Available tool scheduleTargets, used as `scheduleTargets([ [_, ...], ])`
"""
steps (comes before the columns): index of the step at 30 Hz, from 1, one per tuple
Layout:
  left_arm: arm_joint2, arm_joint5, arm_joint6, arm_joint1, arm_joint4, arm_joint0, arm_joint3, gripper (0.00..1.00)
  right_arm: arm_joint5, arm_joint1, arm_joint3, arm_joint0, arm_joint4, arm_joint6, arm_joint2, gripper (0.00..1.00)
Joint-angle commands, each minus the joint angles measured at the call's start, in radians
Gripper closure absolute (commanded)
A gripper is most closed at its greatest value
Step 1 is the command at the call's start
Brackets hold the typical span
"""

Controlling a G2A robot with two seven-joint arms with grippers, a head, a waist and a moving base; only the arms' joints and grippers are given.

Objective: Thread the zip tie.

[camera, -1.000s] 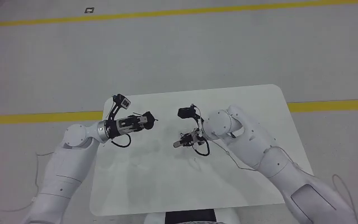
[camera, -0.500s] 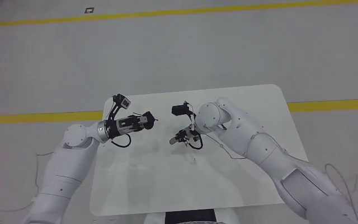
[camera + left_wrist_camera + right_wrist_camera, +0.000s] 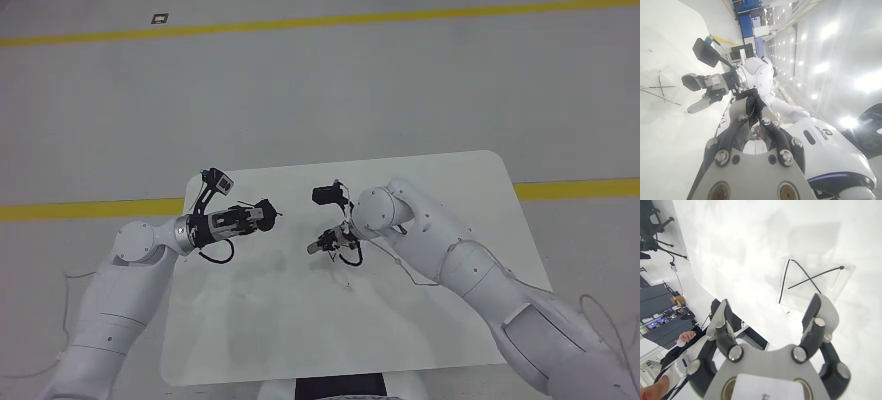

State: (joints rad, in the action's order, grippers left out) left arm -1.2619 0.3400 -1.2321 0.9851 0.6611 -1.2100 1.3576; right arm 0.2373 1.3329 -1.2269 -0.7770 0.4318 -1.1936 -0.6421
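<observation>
- Zip ties (image 3: 808, 279): three, black and thin. We record them lying loose and crossed over one another, just ahead of the fingertips of the right gripper (image 3: 771, 299). One tie's end passes out of sight behind one fingertip.
- Right gripper: we list it as released, its ribbed fingers (image 3: 727, 311) spread wide with nothing between them. From the left wrist view it (image 3: 692, 96) hangs a little above the surface, tips pointed toward the ties (image 3: 660, 89).
- Clear tray (image 3: 846, 275): a shallow see-through piece directly under the ties. All three lie within its outline, and its nearest edge sits just beyond the right gripper's tips.
- Table (image 3: 400, 320): white with rounded corners, carrying the tray. It runs on past the tray, away from the right gripper.
- Left gripper (image 3: 266, 212): well apart from the right gripper (image 3: 318, 246) and facing it across the table, held off the surface. We note it as clenched, fingers (image 3: 734, 111) drawn together. Something dark sits at their tips, and we cannot tell what it is or whether it is gripped.
- Floor line (image 3: 300, 20): a yellow stripe, farthest from both grippers, beyond the table's far edge.
</observation>
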Motion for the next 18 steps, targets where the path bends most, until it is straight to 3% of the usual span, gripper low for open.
scheduleTargets([
  [1,0.000,0.000,0.000,0.000,0.000,0.000,0.000,1.00,0.007,0.001,0.007,0.002,0.007,-0.004,0.001,0.63],
  [12,0.000,0.000,0.000,0.000,0.000,0.000,0.000,1.00,0.017,0.007,0.026,0.003,0.033,-0.018,0.012,0.74],
  [18,0.000,0.000,0.000,0.000,0.000,0.000,0.000,1.00,0.012,0.017,0.052,0.011,0.032,-0.018,0.022,0.73],
])
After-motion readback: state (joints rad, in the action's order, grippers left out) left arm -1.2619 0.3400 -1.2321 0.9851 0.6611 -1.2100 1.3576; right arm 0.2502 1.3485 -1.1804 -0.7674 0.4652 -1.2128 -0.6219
